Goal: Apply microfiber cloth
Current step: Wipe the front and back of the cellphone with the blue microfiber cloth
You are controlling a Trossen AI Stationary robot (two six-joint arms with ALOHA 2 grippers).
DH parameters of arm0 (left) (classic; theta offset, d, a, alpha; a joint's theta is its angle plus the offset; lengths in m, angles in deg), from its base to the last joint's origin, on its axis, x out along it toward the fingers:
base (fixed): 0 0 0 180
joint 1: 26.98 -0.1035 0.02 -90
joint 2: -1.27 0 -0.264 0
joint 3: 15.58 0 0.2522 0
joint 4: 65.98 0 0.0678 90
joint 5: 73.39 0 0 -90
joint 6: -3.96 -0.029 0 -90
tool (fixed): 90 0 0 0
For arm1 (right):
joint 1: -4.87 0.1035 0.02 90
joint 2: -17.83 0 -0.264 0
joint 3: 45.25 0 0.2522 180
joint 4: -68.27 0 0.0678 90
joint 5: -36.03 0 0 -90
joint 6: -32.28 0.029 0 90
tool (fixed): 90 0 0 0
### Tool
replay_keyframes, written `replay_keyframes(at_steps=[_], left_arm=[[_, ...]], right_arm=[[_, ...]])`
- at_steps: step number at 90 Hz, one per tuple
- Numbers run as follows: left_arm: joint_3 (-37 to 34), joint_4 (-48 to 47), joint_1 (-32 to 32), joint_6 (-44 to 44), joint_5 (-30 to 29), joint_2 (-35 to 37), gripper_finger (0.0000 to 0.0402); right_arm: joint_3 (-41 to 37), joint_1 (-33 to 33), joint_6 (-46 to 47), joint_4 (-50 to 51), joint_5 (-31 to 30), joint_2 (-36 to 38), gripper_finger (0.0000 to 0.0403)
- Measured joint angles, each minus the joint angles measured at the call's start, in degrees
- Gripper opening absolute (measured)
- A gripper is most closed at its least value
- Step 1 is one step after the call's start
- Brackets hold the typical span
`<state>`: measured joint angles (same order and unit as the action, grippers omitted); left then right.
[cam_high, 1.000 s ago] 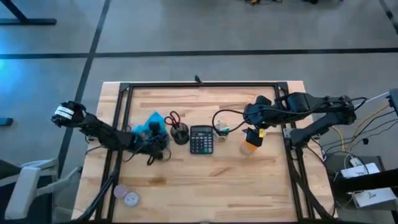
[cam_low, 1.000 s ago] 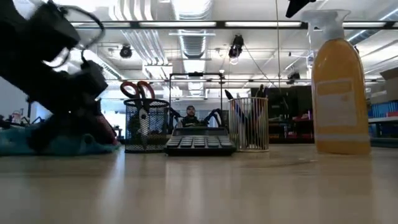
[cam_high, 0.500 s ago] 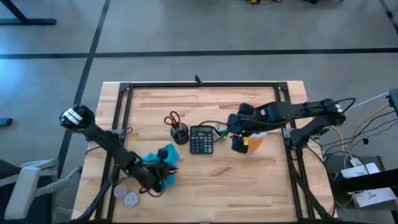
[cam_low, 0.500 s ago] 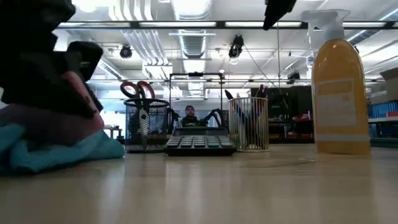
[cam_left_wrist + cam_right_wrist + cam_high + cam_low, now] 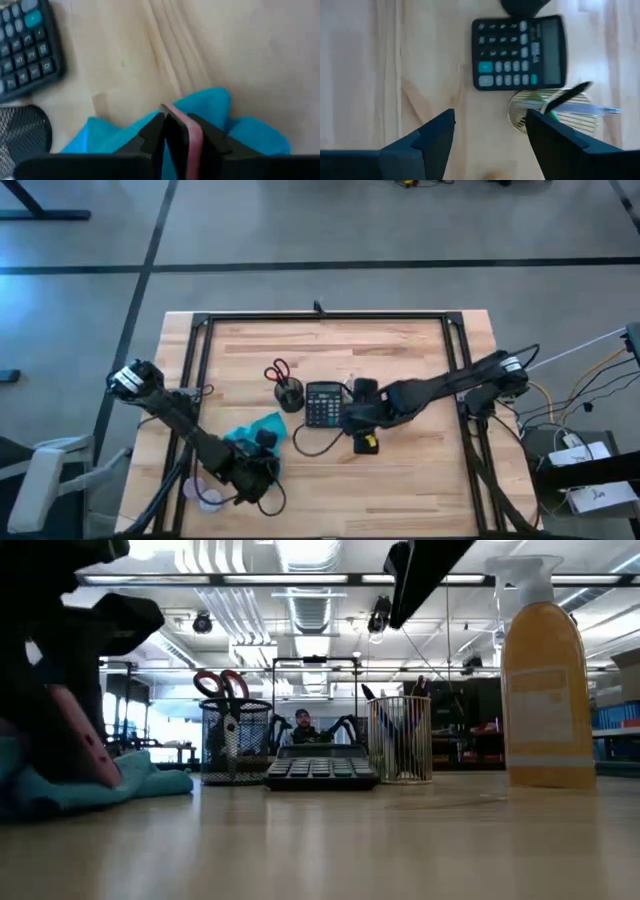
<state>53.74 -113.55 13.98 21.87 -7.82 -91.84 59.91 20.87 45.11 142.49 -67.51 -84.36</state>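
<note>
1. Wooden table (image 5: 400,480) holds the microfiber cloth (image 5: 255,430) near its front left part, with the left gripper (image 5: 262,465) pinched shut on it.
2. Right gripper (image 5: 352,420) hangs wide open and empty beside the calculator (image 5: 322,404).
3. If the cloth slides too far, it could bump the calculator or the scissors cup (image 5: 289,395).

One camera looks straight down, another sits level at tabletop height, both sharing the black calculator (image 5: 323,404) with the close wrist cameras.
</note>
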Motion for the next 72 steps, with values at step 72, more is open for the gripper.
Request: replay_keyframes(at_steps=[72], left_arm=[[-4.2,-15.3,4.9,24.9,14.1,0.9,0.0071]], right_arm=[[0.0,3.3,-0.9,-12.8,6.0,-10.8,0.0108]])
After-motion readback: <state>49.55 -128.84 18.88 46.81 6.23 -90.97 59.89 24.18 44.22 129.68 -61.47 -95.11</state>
